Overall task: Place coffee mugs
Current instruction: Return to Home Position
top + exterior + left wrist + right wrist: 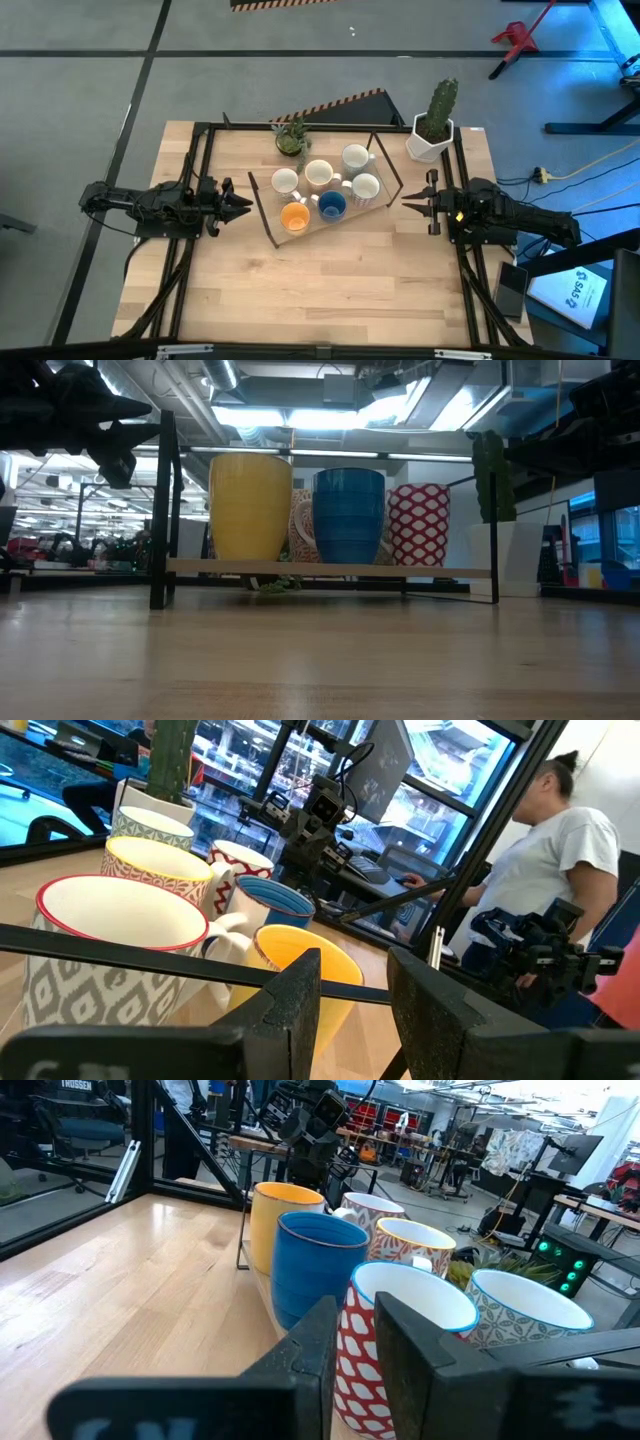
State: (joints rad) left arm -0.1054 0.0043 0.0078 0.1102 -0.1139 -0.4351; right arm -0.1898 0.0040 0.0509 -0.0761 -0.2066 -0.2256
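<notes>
Six mugs stand upright in a cluster on a small wooden shelf board [330,568] with a black wire frame, at the table's middle, toward its far edge. Four look white from above [319,173]. The orange one [295,217] and the blue one [332,206] stand nearest the near edge. The low view shows the yellow-orange mug [250,505], the blue mug [348,515] and a red-patterned one [418,523]. My left gripper [245,205] [355,965] hovers left of the shelf, pointing at it, open by a narrow gap. My right gripper [405,201] [355,1315] hovers right of it, also narrowly open.
A white hexagonal pot with a tall cactus [432,125] stands at the far right corner. A small green plant [291,138] sits behind the shelf. Black frame rails [190,250] run along both table sides. Bare wood lies toward the near edge. A person [560,850] stands beyond the table.
</notes>
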